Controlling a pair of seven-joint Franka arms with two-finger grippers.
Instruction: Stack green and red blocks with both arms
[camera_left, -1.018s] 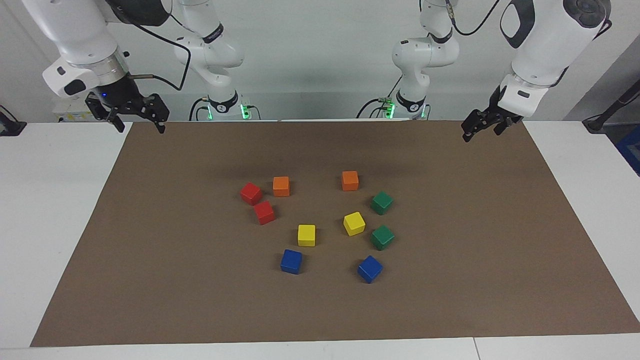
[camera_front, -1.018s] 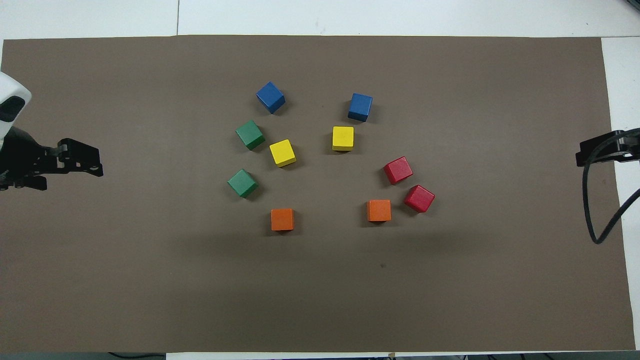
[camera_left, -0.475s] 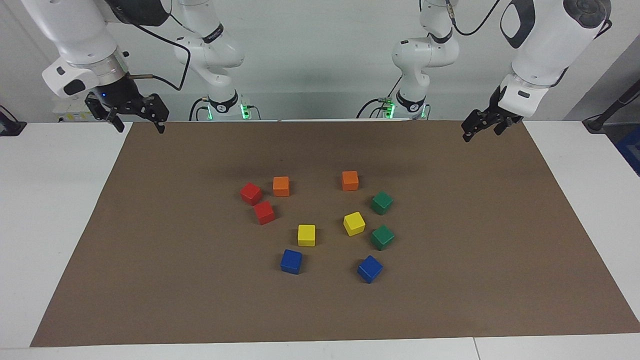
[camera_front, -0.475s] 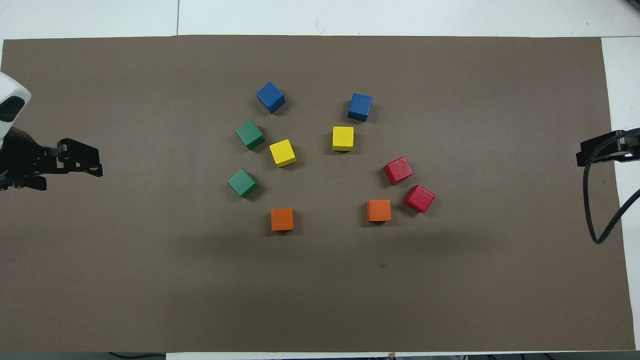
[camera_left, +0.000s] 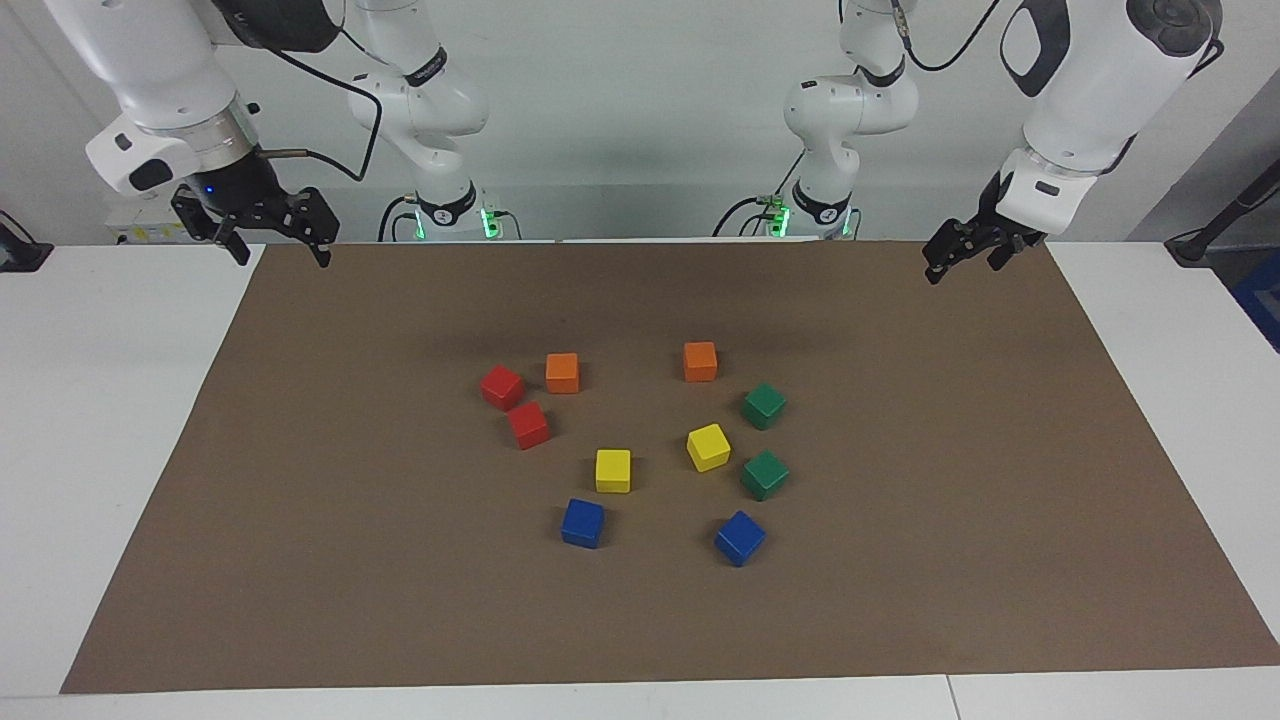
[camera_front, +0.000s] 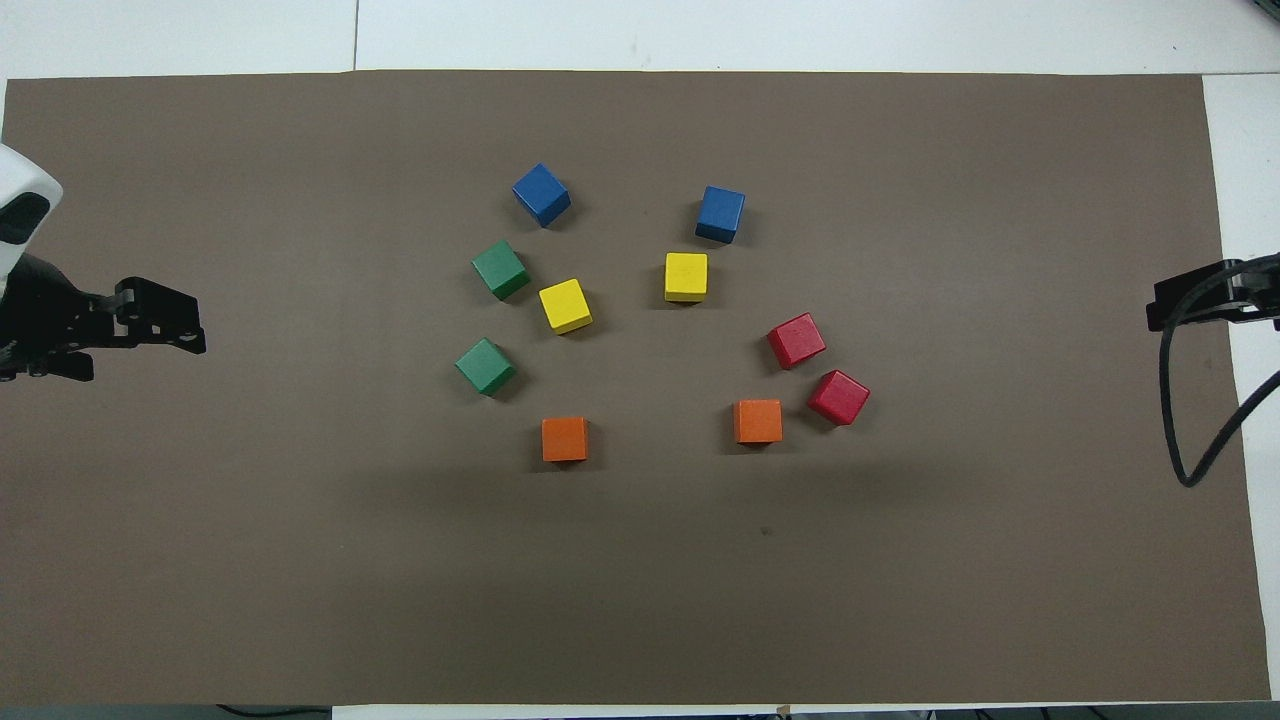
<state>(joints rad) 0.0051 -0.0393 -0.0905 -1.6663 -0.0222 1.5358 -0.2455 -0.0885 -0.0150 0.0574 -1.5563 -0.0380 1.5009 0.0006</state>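
The right claw (camera_left: 278, 245) sits just as high in the facing view as a second ago, above the corner of the brown mat (camera_left: 300, 560) at the right arm's end; in the overhead view it reaches slightly more over that mat's edge, and its black cable (camera_front: 1185, 420) loop hangs a little more over the mat
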